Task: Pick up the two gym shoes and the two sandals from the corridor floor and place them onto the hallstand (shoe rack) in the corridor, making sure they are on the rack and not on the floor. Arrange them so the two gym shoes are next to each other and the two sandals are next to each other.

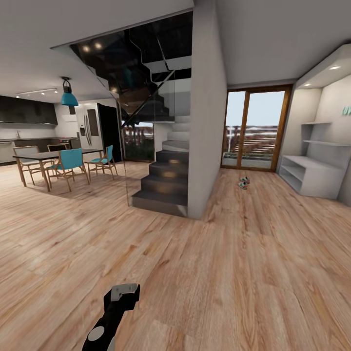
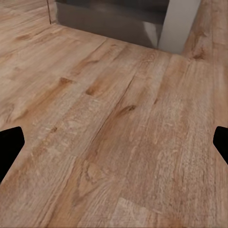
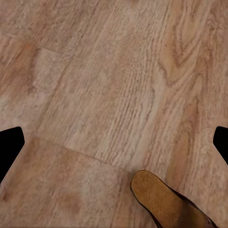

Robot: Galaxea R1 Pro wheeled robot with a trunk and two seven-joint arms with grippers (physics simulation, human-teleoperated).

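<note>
- Head view showed the gym shoes (image 1: 243, 183) lying far off on the corridor floor (image 1: 253, 253), close together near the glass door (image 1: 254, 127), with the hallstand (image 1: 312, 175) against the wall to their right and well apart from them.
- One sandal (image 3: 166, 202) lay flat on the planks just beneath the right gripper (image 3: 114, 142), its tan footbed up and a dark strap edge visible at the picture's rim.
- The right gripper's fingers (image 3: 9, 147) stood spread wide with nothing between them; the left gripper (image 2: 114, 142) was likewise spread over bare floor.
- The sandal would likely be light, with a stiff sole and a softer, yielding strap. Pinching the sole across its width, or hooking the strap, seemed the surest hold.
- The sneakers looked bulkier but still light, their uppers soft; the firm heel collar or the side wall seemed the place to grip.
- The second sandal's place could not be told.
</note>
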